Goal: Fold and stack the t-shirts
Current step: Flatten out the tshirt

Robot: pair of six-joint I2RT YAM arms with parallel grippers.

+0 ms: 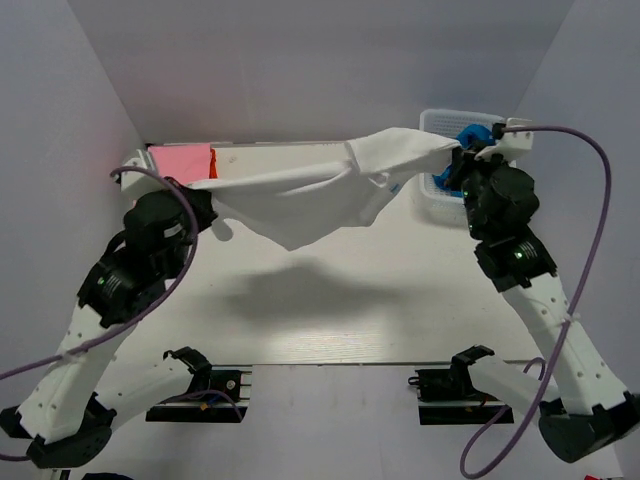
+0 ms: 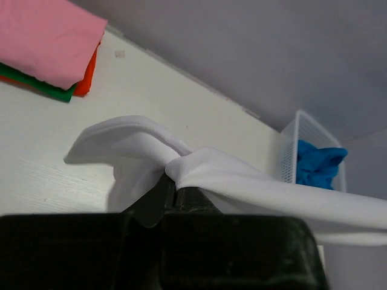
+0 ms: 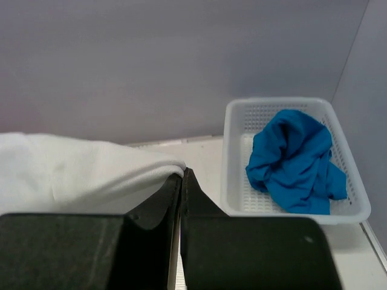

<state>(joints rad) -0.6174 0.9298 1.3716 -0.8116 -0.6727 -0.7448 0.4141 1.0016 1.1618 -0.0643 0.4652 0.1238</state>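
Note:
The white t-shirt (image 1: 320, 190) hangs stretched in the air between both grippers, above the table. My left gripper (image 1: 200, 190) is shut on its left end; the wrist view shows cloth pinched at the fingertips (image 2: 171, 180). My right gripper (image 1: 462, 152) is shut on its right end, seen in the right wrist view (image 3: 182, 173) with the white cloth (image 3: 72, 169) beside it. The bright blue t-shirt (image 3: 296, 160) lies crumpled in the white basket (image 3: 233, 181). Folded pink (image 2: 51, 36), orange-red (image 2: 89, 72) and green (image 2: 57, 92) shirts are stacked at the back left.
The white lattice basket (image 1: 440, 125) stands at the back right corner, right behind my right gripper. The folded stack (image 1: 180, 160) sits at the back left corner by my left arm. Grey walls enclose the table on three sides.

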